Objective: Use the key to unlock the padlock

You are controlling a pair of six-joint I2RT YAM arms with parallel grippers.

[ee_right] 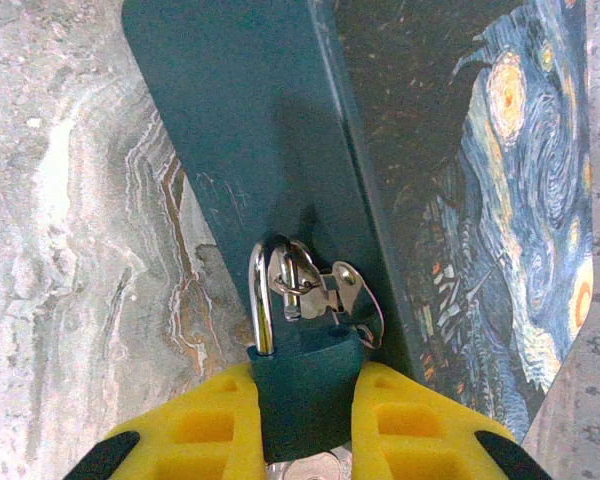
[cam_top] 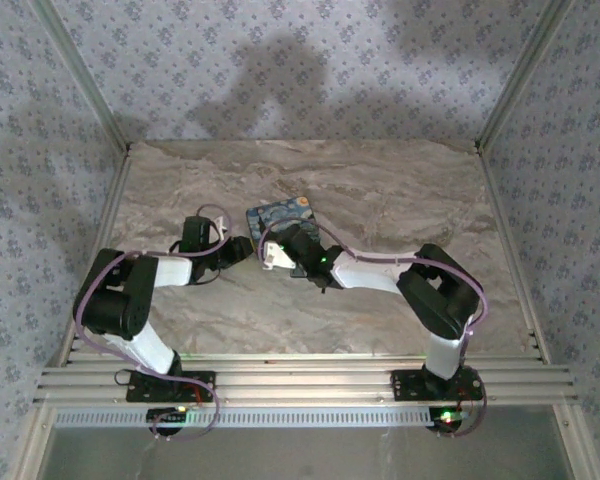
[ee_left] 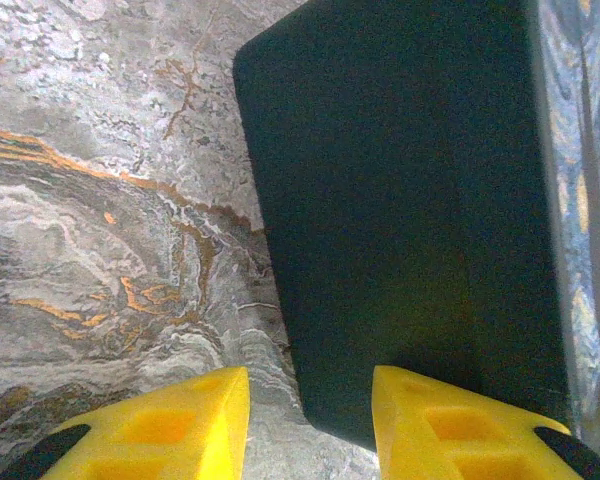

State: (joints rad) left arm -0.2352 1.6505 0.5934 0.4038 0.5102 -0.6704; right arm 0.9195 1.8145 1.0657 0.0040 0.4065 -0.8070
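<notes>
A dark teal padlock (ee_right: 305, 400) sits between the yellow fingers of my right gripper (ee_right: 307, 378), which is shut on its body. Its silver shackle (ee_right: 262, 295) hangs through a metal hasp (ee_right: 325, 290) on the box's dark side. The shackle's short leg ends just above the lock body, out of its hole. A silver key (ee_right: 305, 468) shows at the lock's underside, between the fingers. My left gripper (ee_left: 308, 385) stands open at the box's near corner (ee_left: 340, 400), one finger over the table and the other against the dark box side. From above, both grippers meet in front of the box (cam_top: 280, 215).
The Starry Night printed box (ee_right: 500, 200) lies flat on the marble table (cam_top: 380, 190), near its middle. Patterned walls and metal posts close in the table on three sides. A metal rail (cam_top: 300, 380) with the arm bases runs along the near edge.
</notes>
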